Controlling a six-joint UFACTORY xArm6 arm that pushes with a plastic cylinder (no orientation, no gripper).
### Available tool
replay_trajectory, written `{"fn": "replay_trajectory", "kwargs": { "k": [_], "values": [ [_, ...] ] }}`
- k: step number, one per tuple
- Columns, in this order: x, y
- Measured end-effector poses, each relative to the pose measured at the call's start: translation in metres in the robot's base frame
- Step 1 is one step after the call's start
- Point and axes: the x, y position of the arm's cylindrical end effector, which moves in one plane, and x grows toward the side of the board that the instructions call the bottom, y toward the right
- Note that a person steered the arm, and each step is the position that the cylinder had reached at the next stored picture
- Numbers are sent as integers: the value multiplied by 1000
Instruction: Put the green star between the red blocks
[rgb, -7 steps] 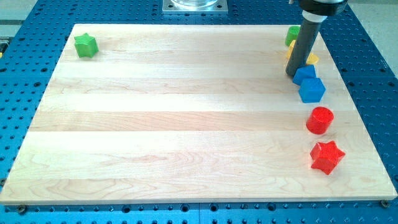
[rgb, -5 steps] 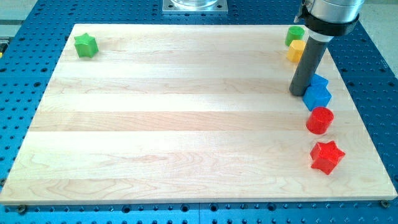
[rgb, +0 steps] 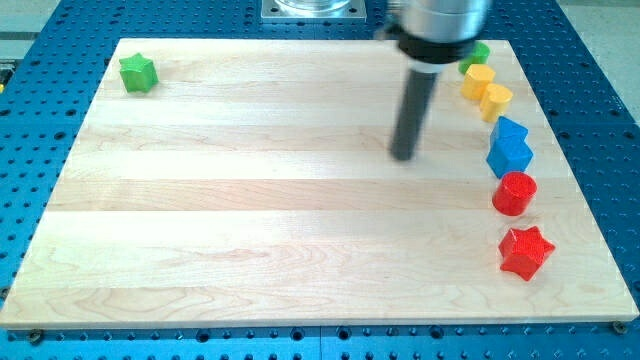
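The green star (rgb: 138, 72) lies at the board's top left corner. A red cylinder (rgb: 514, 193) and a red star (rgb: 525, 251) sit near the view's right edge, the star below the cylinder, with a small gap between them. My tip (rgb: 403, 156) rests on bare wood right of the board's middle, far to the right of the green star and left of the blue blocks. The rod looks blurred.
Two blue blocks (rgb: 510, 146) sit touching just above the red cylinder. Two yellow blocks (rgb: 487, 89) and a green block (rgb: 478, 52) lie at the top right corner. The wooden board (rgb: 250, 250) lies on a blue perforated table.
My tip has moved left, away from the blue blocks toward the board's middle. The blue blocks were pushed down closer to the red cylinder, and both yellow blocks now show.
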Motion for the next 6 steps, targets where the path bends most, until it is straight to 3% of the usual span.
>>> {"fn": "replay_trajectory", "kwargs": {
  "k": [3, 4, 6],
  "values": [
    [-16, -362],
    [-39, -369],
    [-156, -333]
  ]
}}
